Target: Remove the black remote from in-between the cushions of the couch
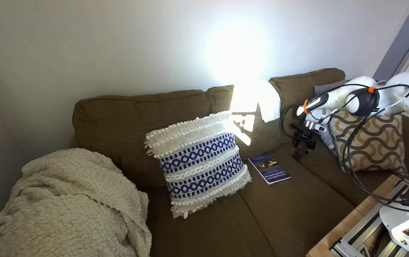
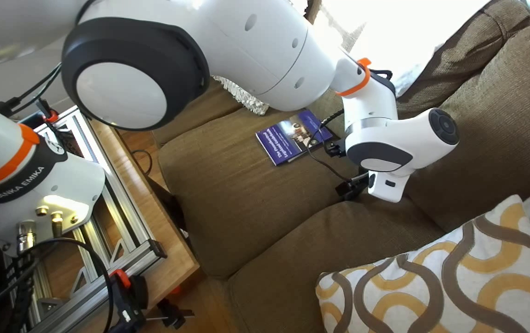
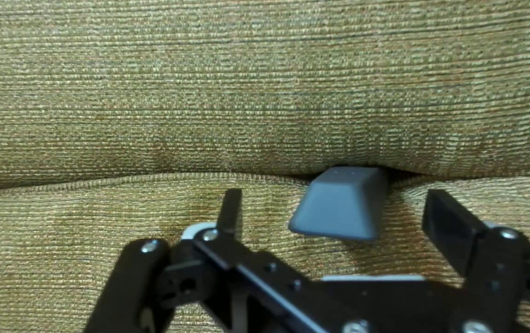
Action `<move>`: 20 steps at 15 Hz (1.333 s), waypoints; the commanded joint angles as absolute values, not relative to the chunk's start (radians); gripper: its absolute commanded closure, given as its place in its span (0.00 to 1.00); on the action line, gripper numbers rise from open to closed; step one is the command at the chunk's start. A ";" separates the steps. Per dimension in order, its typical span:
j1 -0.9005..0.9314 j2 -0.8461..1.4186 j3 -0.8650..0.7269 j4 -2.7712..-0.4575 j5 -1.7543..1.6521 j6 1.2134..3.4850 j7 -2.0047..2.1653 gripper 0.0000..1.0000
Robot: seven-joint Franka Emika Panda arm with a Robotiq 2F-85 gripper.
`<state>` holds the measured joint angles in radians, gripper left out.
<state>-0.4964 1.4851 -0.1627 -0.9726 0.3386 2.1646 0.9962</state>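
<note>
The remote sticks up from between two cushions of the couch, the gripper straddling it in the wrist view. In an exterior view, a blanket, a throw pillow, a book and another pillow run left to right across the couch.

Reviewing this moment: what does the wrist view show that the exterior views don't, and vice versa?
Only the wrist view clearly shows the black remote jutting from between the cushions, framed by the open end effector.
Only the exterior views show the blue book, wavy-patterned pillow and robot arm.
Both share the end effector and the couch.
</note>
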 commanded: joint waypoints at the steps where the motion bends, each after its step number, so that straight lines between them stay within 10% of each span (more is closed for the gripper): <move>1: -0.492 1.486 -0.167 -1.025 0.333 2.244 1.003 0.00; 11: -0.494 1.487 -0.127 -1.091 0.363 2.453 0.966 0.02; 12: -0.492 1.486 -0.124 -1.095 0.363 2.468 0.962 0.26; 20: -0.486 1.486 -0.130 -1.099 0.356 2.459 0.946 0.72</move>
